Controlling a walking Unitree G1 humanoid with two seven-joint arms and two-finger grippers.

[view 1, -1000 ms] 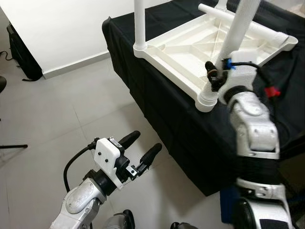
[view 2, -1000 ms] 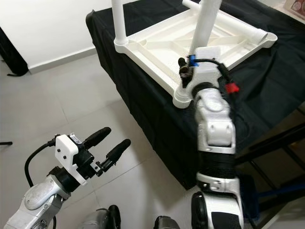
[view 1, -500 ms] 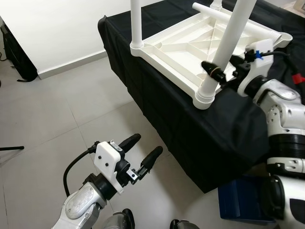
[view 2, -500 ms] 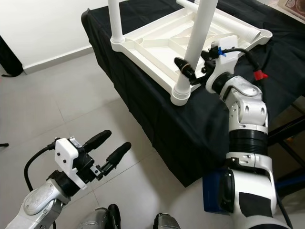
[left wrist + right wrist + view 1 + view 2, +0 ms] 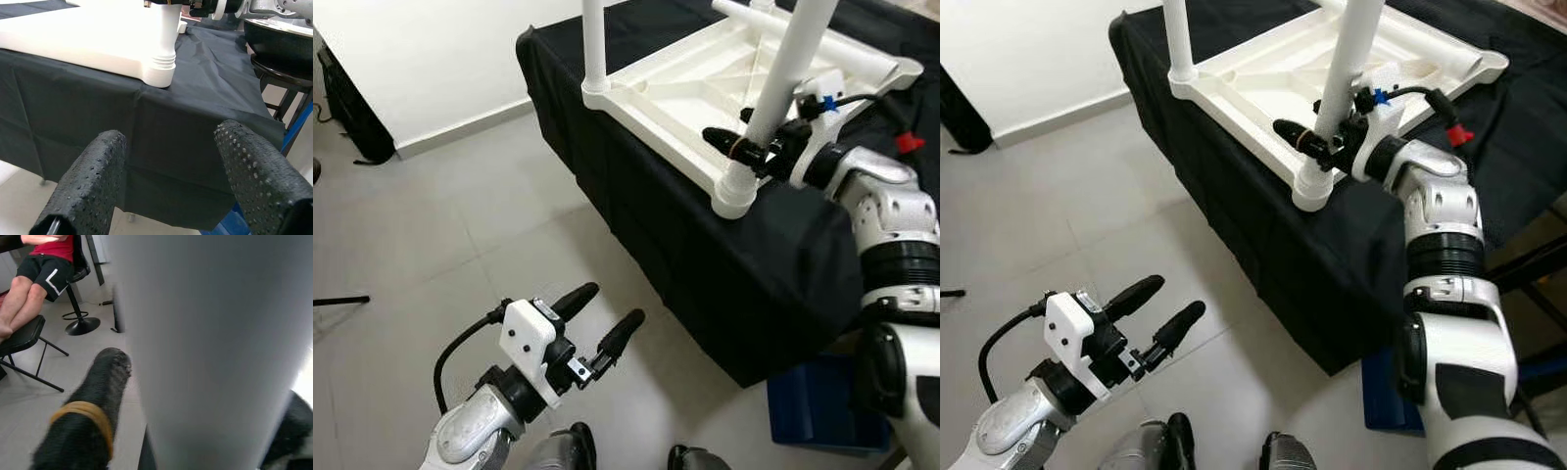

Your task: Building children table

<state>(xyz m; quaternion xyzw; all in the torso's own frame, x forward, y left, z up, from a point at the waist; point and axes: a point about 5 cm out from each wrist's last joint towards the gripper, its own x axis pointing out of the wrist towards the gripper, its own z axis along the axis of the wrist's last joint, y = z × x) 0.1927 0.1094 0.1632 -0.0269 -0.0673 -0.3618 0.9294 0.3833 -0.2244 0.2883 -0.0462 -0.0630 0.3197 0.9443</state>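
My right gripper (image 5: 751, 149) has its fingers one on each side of the near leg (image 5: 781, 80), low down just above its socket; the wrist view has the white tube between them, one finger (image 5: 93, 416) close beside it, and I judge I am clasping it, though I cannot see whether the pads press hard. That leg stands upright in the near corner of the tabletop (image 5: 680, 93), which lies upside down, ribs up, on the black cloth (image 5: 705, 255) near its front edge. My left gripper (image 5: 592, 328) is beside the table at about the height of its top, fingers spread apart and holding nothing, pointing toward the cloth's hanging side. A second leg (image 5: 594, 44) already stands in the left corner, a third in the far corner, and another white tube (image 5: 803, 44) lies across the far side of the tabletop; I cannot tell whether it is a loose leg. By my reckoning the build is more than half done: three legs up, this one perhaps needing a last twist or push to seat, then the remaining leg, then turning it upright. Beyond, a person (image 5: 41, 269) sits on a chair.
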